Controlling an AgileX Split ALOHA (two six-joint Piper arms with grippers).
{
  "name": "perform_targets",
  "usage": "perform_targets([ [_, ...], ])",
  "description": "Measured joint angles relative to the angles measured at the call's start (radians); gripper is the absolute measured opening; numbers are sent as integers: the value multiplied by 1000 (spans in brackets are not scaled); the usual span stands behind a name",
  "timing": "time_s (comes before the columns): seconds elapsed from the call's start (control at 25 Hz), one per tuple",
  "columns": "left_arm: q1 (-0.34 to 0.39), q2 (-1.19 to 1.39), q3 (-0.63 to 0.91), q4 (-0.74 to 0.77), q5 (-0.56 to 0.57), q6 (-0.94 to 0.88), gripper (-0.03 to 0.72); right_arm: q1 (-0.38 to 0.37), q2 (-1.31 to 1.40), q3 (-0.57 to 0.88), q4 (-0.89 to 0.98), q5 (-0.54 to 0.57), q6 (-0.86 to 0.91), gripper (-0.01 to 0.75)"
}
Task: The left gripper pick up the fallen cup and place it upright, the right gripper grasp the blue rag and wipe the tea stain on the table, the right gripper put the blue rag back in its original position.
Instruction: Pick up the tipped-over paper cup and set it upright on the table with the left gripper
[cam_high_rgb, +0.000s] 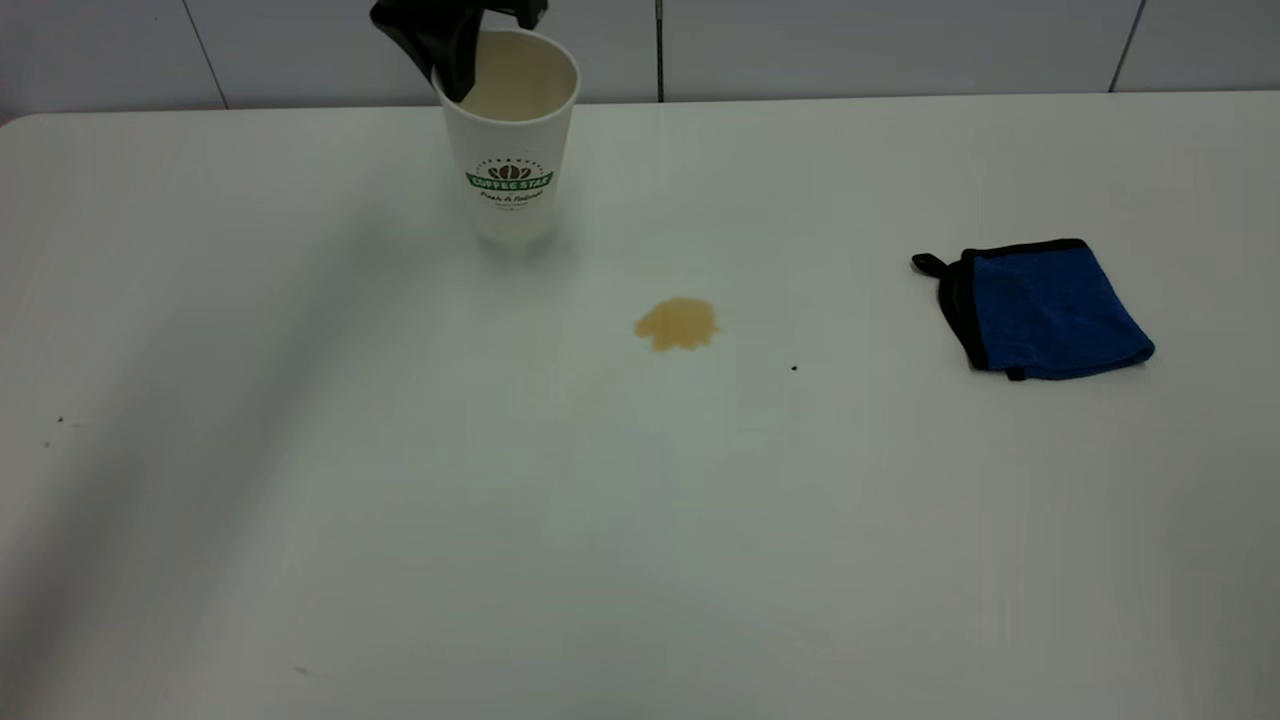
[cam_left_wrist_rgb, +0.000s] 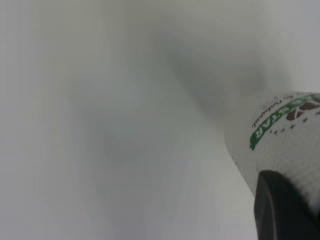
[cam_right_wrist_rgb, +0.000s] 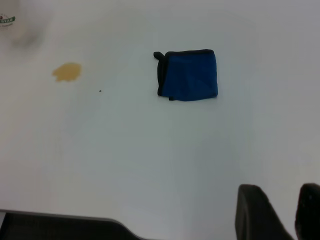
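The cup (cam_high_rgb: 510, 140) is held upright in the air above the far side of the table (cam_high_rgb: 400, 520), and the left gripper (cam_high_rgb: 452, 48) is clamped on its rim, one finger inside the mouth and one outside. The risk is in the release: if the jaws open unevenly or the arm lifts away while a finger catches the rim, the light cup can tip over again, maybe toward the tea stain (cam_high_rgb: 678, 324) just in front of it. The right gripper (cam_right_wrist_rgb: 280, 215) hangs above the near part of the table, well apart from the blue rag (cam_high_rgb: 1045, 310), with its fingers apart and holding nothing. There is one cup, one rag, one stain, and one tiny black speck (cam_high_rgb: 794, 368) between stain and rag.
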Motion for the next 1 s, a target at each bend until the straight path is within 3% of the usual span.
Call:
perform_targets([
  [0.2, 104, 13, 0, -121, 32, 18, 2, 0, 0, 0, 0, 0, 0, 238],
  [0.32, 130, 32, -1, -146, 32, 18, 4, 0, 0, 0, 0, 0, 0, 238],
  [0.6, 120, 77, -1, -260, 26, 96, 4, 0, 0, 0, 0, 0, -5, 238],
  [1.0, 105, 111, -1, -278, 23, 163, 8, 0, 0, 0, 0, 0, 0, 238],
])
